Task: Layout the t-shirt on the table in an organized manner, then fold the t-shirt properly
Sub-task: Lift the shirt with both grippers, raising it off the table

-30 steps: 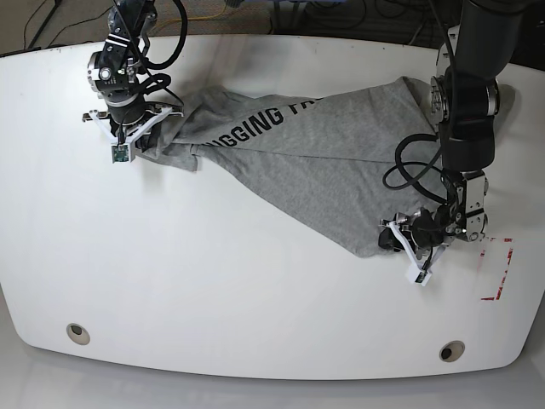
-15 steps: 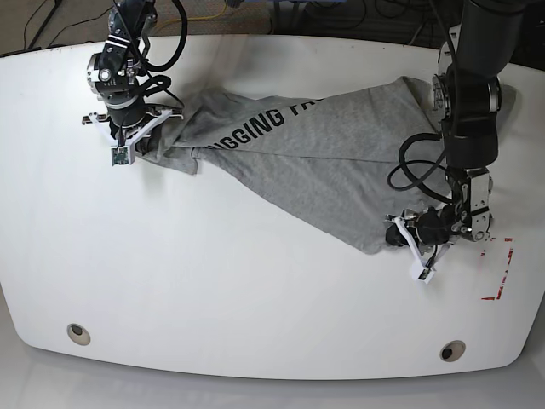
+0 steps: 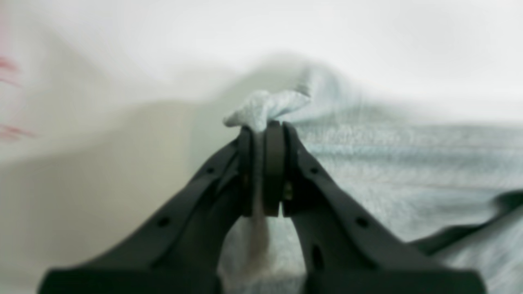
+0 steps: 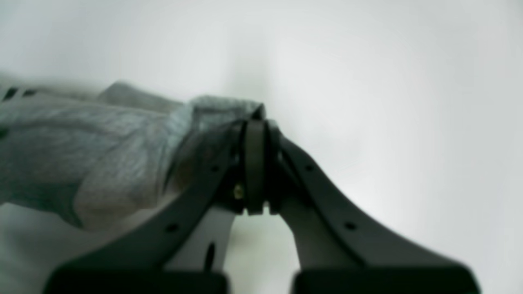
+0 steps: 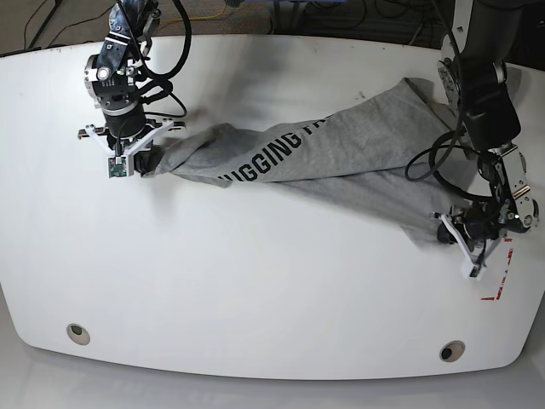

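The grey t-shirt (image 5: 341,162) with black lettering stretches in a band across the white table (image 5: 255,281), from far left to near right. My left gripper (image 5: 444,232) is shut on a bunched corner of the t-shirt (image 3: 269,106) at the right end; cloth shows between its pads. At the left end my right gripper (image 5: 143,162) is shut on the t-shirt (image 4: 122,143), with cloth bunched beside its left finger (image 4: 212,163). The shirt's upper right part (image 5: 417,94) runs behind the left arm.
A red-outlined mark (image 5: 501,271) lies just right of the left gripper. Two round metal grommets (image 5: 77,332) (image 5: 451,350) sit near the table's front edge. Black cables hang off both arms, and more cables lie behind the table's far edge.
The left gripper closed on the shirt corner and pulled it right and up. The shirt is drawn out into a longer band. The right gripper shifted slightly toward the front.
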### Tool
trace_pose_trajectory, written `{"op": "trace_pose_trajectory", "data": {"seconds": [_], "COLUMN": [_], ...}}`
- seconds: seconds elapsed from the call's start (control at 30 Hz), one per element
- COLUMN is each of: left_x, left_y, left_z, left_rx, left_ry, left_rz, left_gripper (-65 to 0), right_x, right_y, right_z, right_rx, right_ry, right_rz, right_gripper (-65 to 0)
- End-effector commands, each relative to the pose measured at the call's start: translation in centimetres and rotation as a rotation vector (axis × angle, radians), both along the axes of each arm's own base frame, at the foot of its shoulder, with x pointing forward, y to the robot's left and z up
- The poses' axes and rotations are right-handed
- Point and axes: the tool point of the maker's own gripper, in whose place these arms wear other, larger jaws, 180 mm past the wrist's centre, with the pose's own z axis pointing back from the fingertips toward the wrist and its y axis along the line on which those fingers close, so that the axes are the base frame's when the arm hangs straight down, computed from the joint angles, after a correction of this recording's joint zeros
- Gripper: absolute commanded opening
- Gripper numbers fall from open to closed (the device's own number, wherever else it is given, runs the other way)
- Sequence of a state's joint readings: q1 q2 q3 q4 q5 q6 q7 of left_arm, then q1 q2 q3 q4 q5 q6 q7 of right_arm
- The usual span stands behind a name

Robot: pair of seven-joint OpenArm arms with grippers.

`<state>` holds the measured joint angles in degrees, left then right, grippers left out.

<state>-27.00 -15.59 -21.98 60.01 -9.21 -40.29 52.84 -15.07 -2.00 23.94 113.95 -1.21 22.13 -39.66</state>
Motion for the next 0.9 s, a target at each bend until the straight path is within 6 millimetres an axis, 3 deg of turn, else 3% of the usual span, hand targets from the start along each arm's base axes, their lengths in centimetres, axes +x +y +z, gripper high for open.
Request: {"op": "trace_pose_trajectory", "data": {"seconds": [0.0, 0.2, 0.4, 0.53, 0.87], "left_x": [1.0, 0.7, 0.9, 1.5, 3.5], "left_y": [2.3, 4.3, 4.9, 5.0, 5.6], "left_z": [3.5, 6.9, 11.0, 14.4, 24.1], "left_rx": [0.048, 0.128, 0.212, 0.258, 0.311], "left_ry": [-0.078, -0.123, -0.203, -0.266, -0.406], "left_rz": [0.042, 0.072, 0.076, 0.082, 0.133], "left_gripper": [-65.0, -65.0, -65.0, -65.0, -65.0], "right_x": [1.4, 2.5, 5.3, 7.4, 12.5], "right_y": [-0.6, -0.7, -0.8, -0.1, 0.5], "right_z": [2.1, 3.1, 5.9, 8.3, 16.7], "right_rx": [-0.025, -0.03, -0.053, -0.069, -0.171], "right_ry": [-0.072, -0.107, -0.192, -0.259, -0.461], "right_rz": [-0.01, -0.007, 0.018, 0.052, 0.139], "right_gripper": [-65.0, -65.0, -65.0, -65.0, -65.0]}}
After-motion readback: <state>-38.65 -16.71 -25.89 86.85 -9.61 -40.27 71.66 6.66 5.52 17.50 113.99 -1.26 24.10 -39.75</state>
